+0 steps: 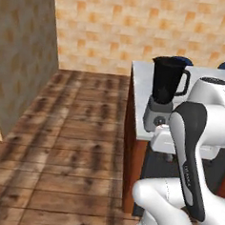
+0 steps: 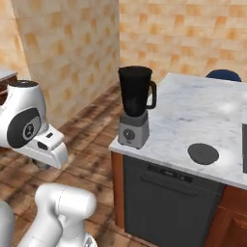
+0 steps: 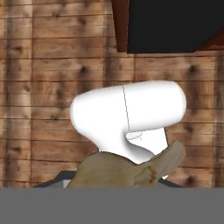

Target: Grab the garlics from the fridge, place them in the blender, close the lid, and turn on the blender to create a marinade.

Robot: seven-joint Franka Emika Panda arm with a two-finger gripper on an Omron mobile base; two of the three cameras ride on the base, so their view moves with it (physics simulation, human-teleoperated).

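Pale tan and lumpy, a garlic bulb (image 3: 127, 170) sits at the bottom centre of your hand view, pinched in the gripper, whose jaws are pressed in on it with its pointed stem end slanting up toward the right of that frame. Behind it you look down on wooden floor planks (image 3: 39, 65), so the hand is out over the floor, in front of the counter. The black tapered blender jar (image 2: 135, 90) on its grey square base with one round knob (image 2: 133, 130) stands near the front left corner of the white marbled tabletop (image 2: 202, 111), at upper centre of the right base view, its mouth open. The flat round dark lid (image 2: 203, 153) lies on the same tabletop, well apart to the right of the jar. What your coming move turns on, as I judge it: the jar mouth is above and ahead of the held garlic, so the hand must rise, cross the tabletop edge and come in over the rim, clear of the side handle (image 2: 153, 95) on the jar's right.
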